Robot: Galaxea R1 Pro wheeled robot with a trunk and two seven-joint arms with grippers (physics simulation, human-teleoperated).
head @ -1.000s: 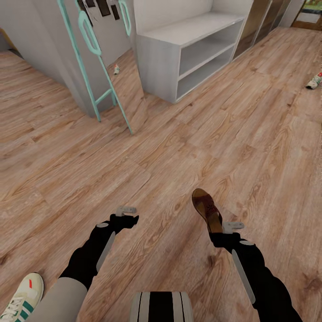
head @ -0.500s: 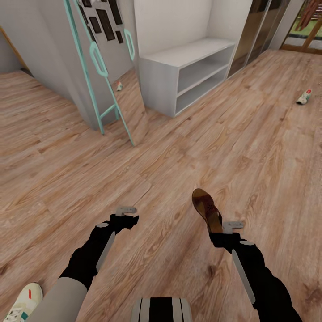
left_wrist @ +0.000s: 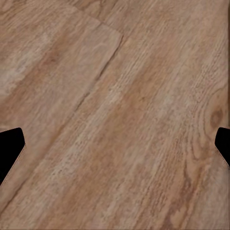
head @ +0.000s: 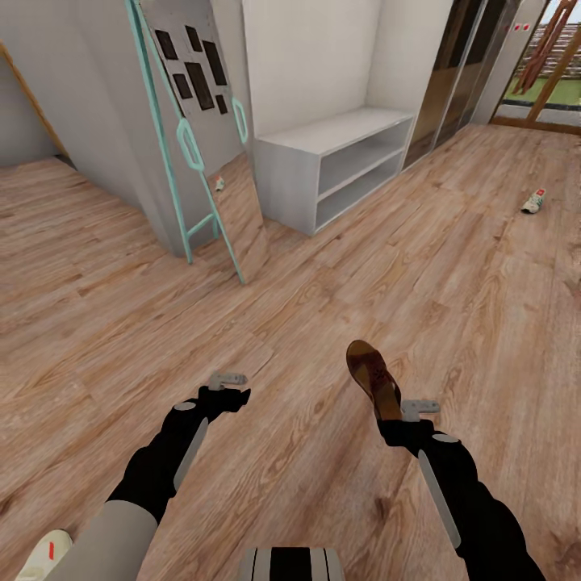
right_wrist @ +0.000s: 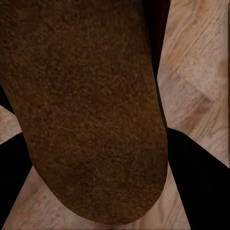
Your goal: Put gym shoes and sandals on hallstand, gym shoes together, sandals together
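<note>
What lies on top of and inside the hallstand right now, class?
The hallstand has a bare flat top, and the visible parts of both open shelves look empty. Its side wall hides the shelves' left ends.

Ahead of me on my left a tall mirror (head: 211,137) in a mint-green frame leans against a grey wall (head: 97,105). Its glass reflects a cluster of dark picture frames. Behind it runs a plain white wall (head: 315,56). Further along I see tall panels (head: 452,73) with a dark, glossy brown surface. At the far right corner a doorway (head: 549,64) with a wooden frame opens onto a brighter area, where details are too small to make out.
</note>
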